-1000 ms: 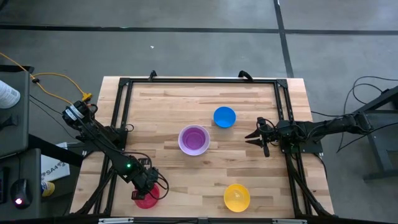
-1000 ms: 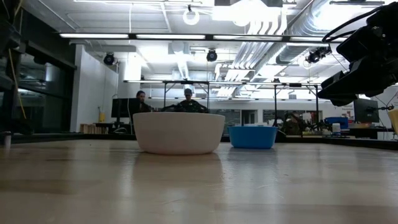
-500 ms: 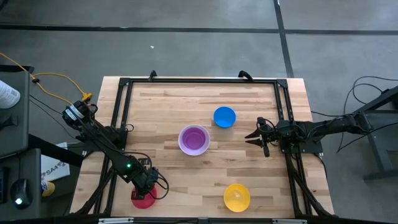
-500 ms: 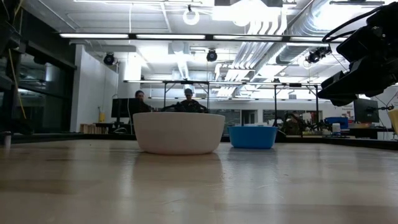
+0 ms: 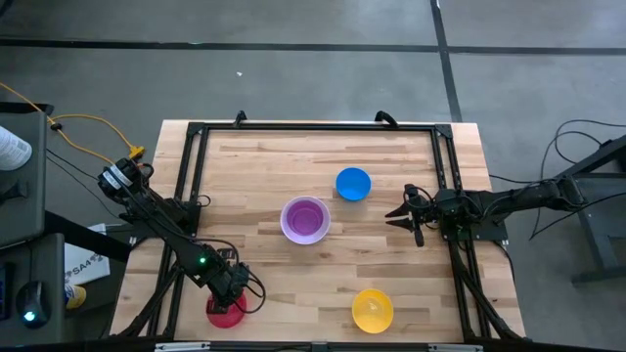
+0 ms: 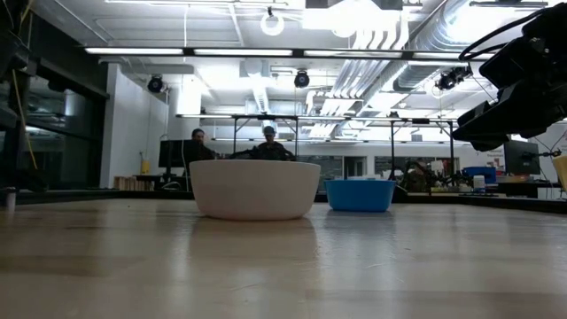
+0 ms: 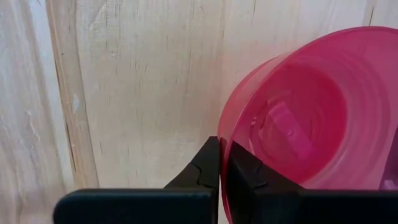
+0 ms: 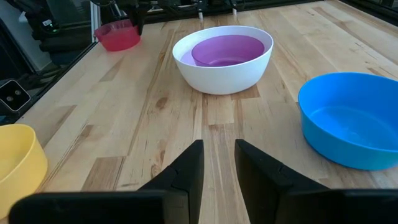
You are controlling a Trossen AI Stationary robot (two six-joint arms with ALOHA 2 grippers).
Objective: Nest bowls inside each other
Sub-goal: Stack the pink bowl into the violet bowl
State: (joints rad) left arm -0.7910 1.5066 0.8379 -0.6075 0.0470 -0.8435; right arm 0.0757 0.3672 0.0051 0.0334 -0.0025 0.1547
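Note:
A red-pink bowl stands near the table's front left corner, with my left gripper shut on its rim. At mid-table a purple bowl sits nested inside a white bowl. A blue bowl stands just beyond them to the right. A yellow bowl rests by the front edge. My right gripper hovers open at the table's right side, pointing toward the white bowl, with nothing between its fingers. My left gripper pinches the red-pink bowl's rim on the side facing the arm. One finger is outside the wall and the other is inside the bowl. The fingers come steeply from above. The bowl's base stays on the table.
A black frame runs along the table's left, far and right sides. Bare wood lies between the red-pink bowl and the white bowl. People sit at desks in the room behind, in the low view.
My left gripper has shut on the red-pink bowl's rim without moving from its place. The right arm and the other bowls have kept still.

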